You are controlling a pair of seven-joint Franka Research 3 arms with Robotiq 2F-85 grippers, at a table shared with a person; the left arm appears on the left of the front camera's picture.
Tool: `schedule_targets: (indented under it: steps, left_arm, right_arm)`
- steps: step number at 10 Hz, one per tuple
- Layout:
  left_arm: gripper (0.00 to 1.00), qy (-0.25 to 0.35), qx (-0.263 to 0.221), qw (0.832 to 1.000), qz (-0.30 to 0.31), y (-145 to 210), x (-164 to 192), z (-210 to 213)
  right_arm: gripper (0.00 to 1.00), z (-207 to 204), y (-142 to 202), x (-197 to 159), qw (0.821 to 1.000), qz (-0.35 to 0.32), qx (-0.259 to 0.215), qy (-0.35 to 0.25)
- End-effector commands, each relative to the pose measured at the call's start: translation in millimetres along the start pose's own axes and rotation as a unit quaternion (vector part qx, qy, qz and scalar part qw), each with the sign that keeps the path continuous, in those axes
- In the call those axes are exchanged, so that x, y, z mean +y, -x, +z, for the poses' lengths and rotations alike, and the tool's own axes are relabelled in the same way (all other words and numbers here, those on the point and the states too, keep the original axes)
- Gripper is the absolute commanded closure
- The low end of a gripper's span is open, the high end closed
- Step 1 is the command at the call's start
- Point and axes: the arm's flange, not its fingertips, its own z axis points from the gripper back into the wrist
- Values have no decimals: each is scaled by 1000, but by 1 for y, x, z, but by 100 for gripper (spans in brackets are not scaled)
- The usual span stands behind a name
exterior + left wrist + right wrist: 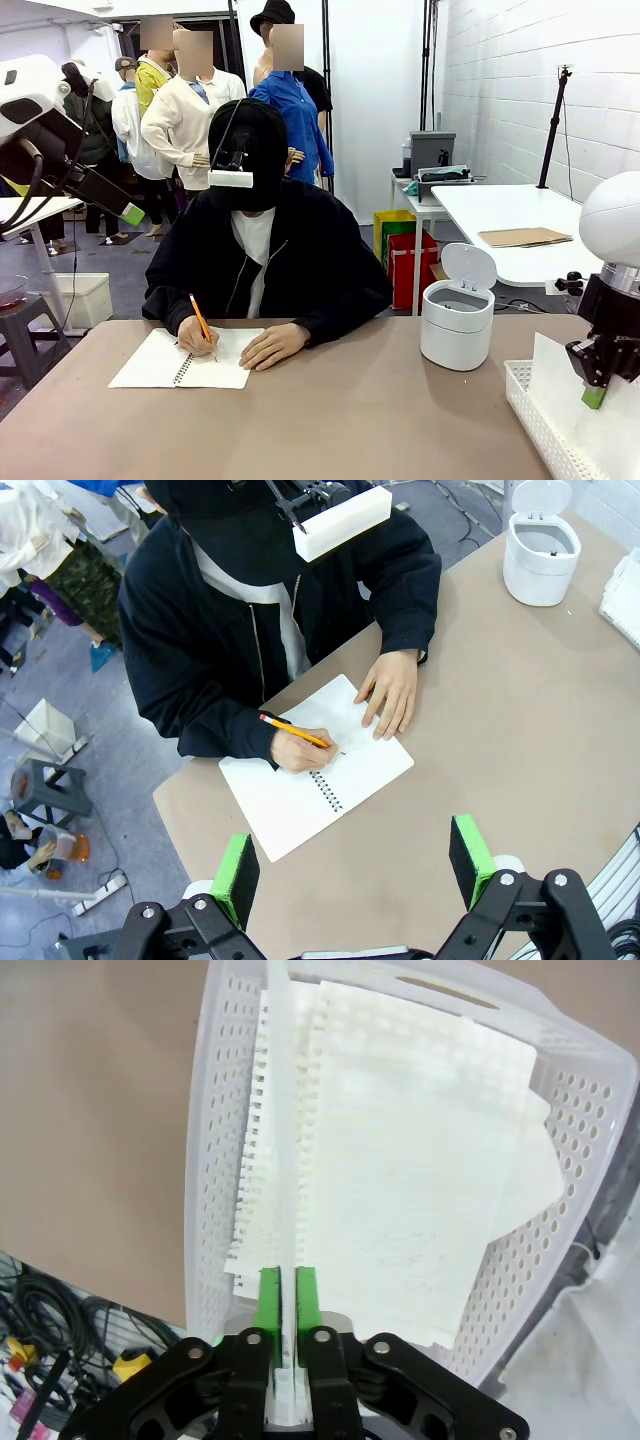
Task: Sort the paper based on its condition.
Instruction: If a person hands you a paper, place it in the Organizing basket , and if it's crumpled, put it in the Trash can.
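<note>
Paper (420, 1160) lies stacked in the white basket (212, 1110) at the table's near right
One sheet (291, 1140) stands edge-on between the nearly pressed pads of the right claw (288, 1295), long axis running straight away; whether it pinches I cannot tell; left claw (355, 865) spread, well apart
</note>
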Motion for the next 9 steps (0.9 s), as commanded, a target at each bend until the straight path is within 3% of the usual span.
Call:
schedule_targets:
  steps: [1, 3, 4, 9]
  left_arm:
    - [0, 0, -1, 1000, 1, 0, 0, 0]
    - [0, 0, -1, 1000, 1, 0, 0, 0]
    - [0, 0, -1, 1000, 1, 0, 0, 0]
    - [0, 0, -1, 1000, 1, 0, 0, 0]
  right_arm:
    - [47, -16, 14, -6, 1000, -10, -5, 22]
    - [9, -10, 10, -20, 999, -15, -5, 47]
    - [0, -2, 7, -29, 998, -21, -12, 58]
    - [0, 44, 12, -58, 997, 1, -28, 69]
